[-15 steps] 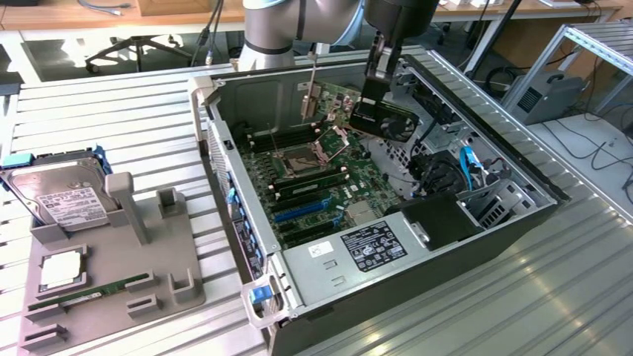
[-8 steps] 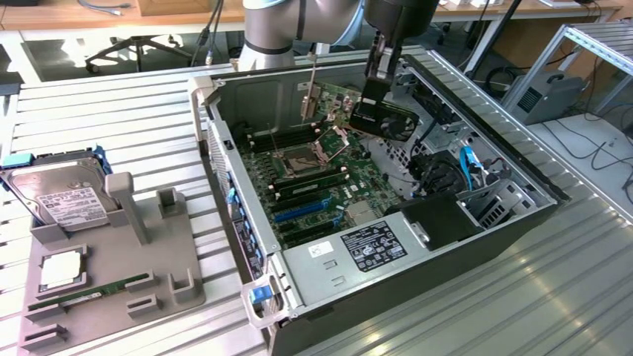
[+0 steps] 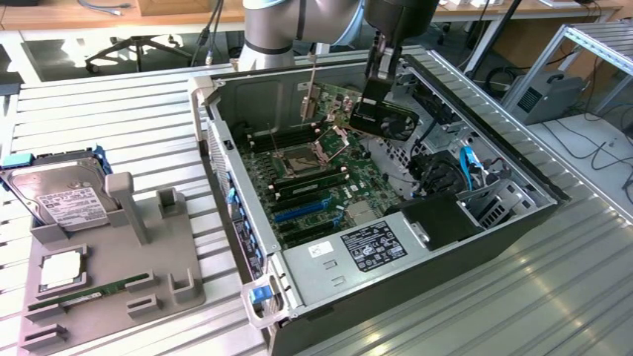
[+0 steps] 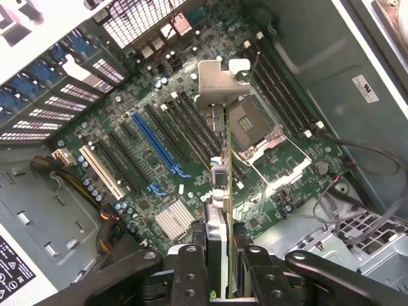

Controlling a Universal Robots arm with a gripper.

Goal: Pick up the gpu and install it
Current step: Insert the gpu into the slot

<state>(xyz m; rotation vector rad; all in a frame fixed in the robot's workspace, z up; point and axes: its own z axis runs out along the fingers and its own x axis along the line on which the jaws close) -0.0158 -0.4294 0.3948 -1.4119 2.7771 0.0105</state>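
Black fingers (image 4: 190, 271) of the gripper (image 4: 218, 258) sit closest to the wrist camera, clamped from both sides on the thin, flat gpu (image 4: 222, 182), which is seen edge-on there. Its silver metal bracket (image 4: 220, 80) is at the end far from the grip. In the exterior view the gripper (image 3: 381, 70) hangs at the upper middle of the frame. The gpu (image 3: 381, 115) is held off the board, its black cooler end under the jaws and its green board and bracket (image 3: 310, 96) reaching towards the exterior view's left. Below it lies the green motherboard (image 3: 316, 185) inside the open grey computer case (image 3: 475, 222). The card hovers above the silver processor socket (image 3: 296, 159), while the long blue expansion slot (image 4: 156, 143) and its neighbours sit lower in the exterior frame, towards the centre. Judging by the wrist view, the card's long axis is skewed against the line of the slots, and the bracket end points towards the case's perforated rear wall (image 3: 213, 148). Well apart, at the exterior view's lower left, a grey tray (image 3: 148, 282) carries a boxy silver hard drive (image 3: 59, 196) and a narrow green memory stick (image 3: 89, 291).
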